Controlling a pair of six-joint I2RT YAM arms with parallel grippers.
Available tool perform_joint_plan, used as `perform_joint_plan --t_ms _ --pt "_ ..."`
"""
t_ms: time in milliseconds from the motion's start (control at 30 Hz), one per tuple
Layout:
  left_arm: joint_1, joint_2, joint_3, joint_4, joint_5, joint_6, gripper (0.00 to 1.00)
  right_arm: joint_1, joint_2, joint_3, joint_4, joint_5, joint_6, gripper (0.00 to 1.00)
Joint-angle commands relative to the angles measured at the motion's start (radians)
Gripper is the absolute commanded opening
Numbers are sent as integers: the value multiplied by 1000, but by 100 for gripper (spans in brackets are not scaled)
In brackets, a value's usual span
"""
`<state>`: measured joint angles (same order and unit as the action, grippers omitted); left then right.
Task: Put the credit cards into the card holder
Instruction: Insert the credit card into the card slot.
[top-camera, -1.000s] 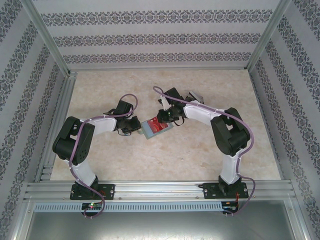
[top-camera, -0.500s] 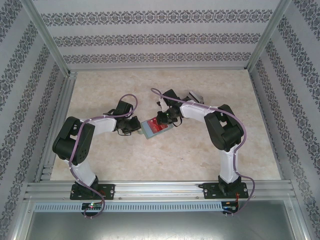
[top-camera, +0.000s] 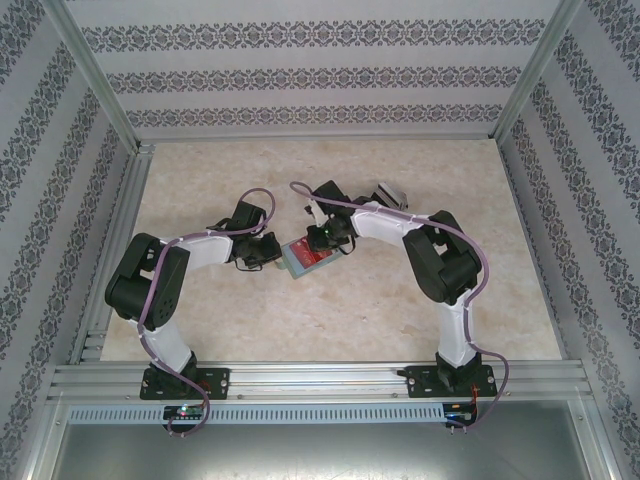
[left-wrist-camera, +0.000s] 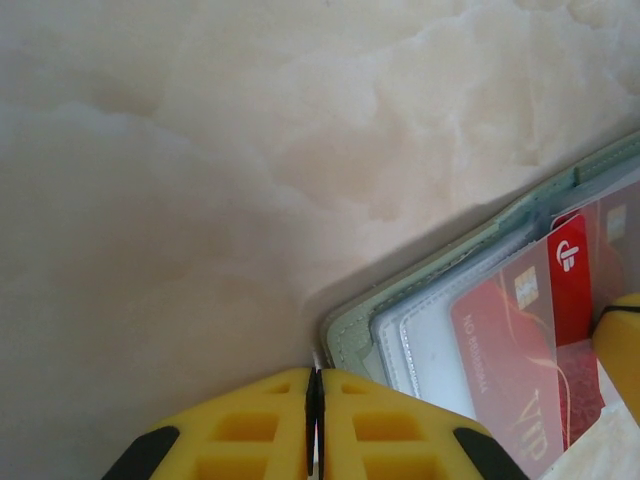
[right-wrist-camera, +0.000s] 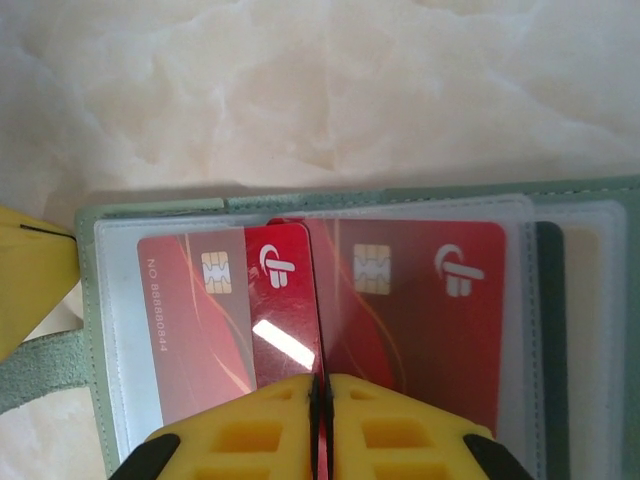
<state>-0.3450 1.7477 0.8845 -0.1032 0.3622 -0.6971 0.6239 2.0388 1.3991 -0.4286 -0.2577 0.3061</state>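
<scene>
One card holder (top-camera: 305, 258) lies opened flat on the desk (top-camera: 400, 310), inside up. Its long axis runs left to right, with the right end tipped slightly away. Two red credit cards (right-wrist-camera: 200, 320) sit side by side in its clear pockets, the left overlapping the right. The left pincer (left-wrist-camera: 313, 400) is fully closed at the holder's left corner. The right pincer (right-wrist-camera: 318, 400), also closed, sits where the cards meet.

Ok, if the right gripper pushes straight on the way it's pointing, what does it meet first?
The red card with the printed number, lying in the open card holder. The shut right gripper has its tips at that card's edge, probably in contact, though depth is unclear.
</scene>
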Motion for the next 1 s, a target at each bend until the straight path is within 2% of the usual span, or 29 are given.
perform_joint_plan --t_ms 0,400,733,967 --pt "1 24 -10 22 14 -14 12 28 27 31 -61 58 -31 14" --pt "1 20 -8 17 15 -7 13 63 60 70 -64 10 -19 14" --pt "1 19 -9 23 15 -6 13 33 -29 46 -28 -57 -3 16" --pt "1 12 -10 19 14 -1 12 -7 -34 29 -54 -5 -26 17"
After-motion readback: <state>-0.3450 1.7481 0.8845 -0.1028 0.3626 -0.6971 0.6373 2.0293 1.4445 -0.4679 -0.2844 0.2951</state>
